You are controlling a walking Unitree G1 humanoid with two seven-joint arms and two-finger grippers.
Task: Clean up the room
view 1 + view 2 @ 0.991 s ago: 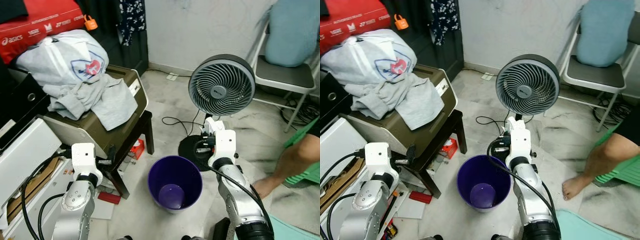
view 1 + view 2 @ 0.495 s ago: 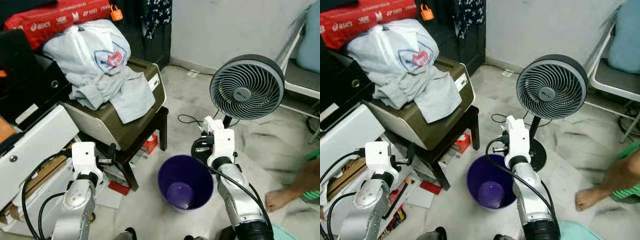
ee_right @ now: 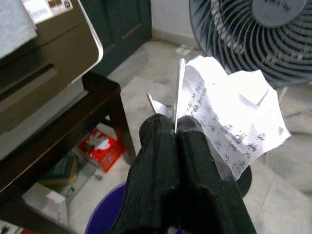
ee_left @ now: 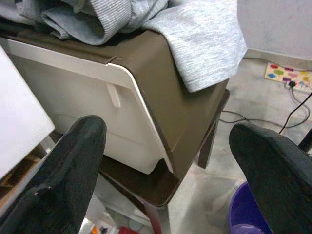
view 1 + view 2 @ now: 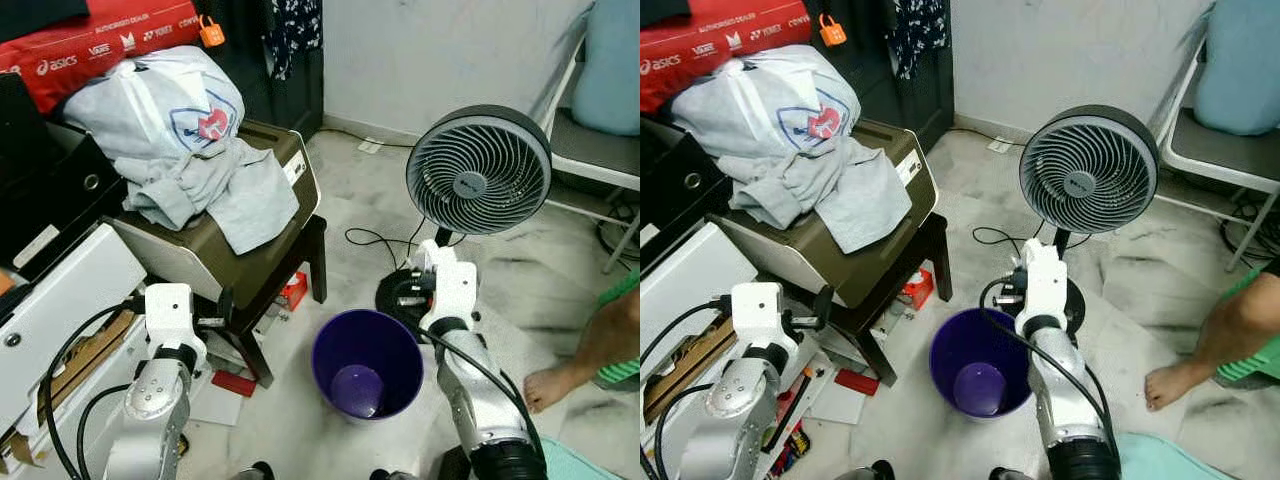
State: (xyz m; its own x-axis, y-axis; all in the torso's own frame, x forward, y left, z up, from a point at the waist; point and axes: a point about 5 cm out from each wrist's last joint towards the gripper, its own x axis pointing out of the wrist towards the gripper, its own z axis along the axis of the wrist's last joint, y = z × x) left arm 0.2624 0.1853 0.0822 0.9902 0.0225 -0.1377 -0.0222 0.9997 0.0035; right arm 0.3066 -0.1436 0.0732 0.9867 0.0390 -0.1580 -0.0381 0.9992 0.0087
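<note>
Paper point(image 3: 229, 117) pinched by right gripper point(image 3: 175, 127) (crumpled).

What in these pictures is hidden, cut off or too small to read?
- Printing on the crumpled paper held by the right gripper: right wrist view, too small.
- The printer top: eye views, covered by grey clothes.
- The person's leg: cut off by the edge.
- The purple bin: left wrist view, behind a finger.

Fan point(image 5: 478, 171): grey round head on a black base, standing on the floor by the wall.
Folding chair point(image 5: 590, 160): white frame, grey seat, blue cushion point(image 5: 612, 65) on it.
Person's foot point(image 5: 552, 385): bare, on the floor.
Red bag point(image 5: 95, 50): lies on top of the black furniture.
Orange padlock point(image 5: 210, 34): hangs beside the red bag.
Cable point(image 5: 372, 238): black, loose on the floor.
</note>
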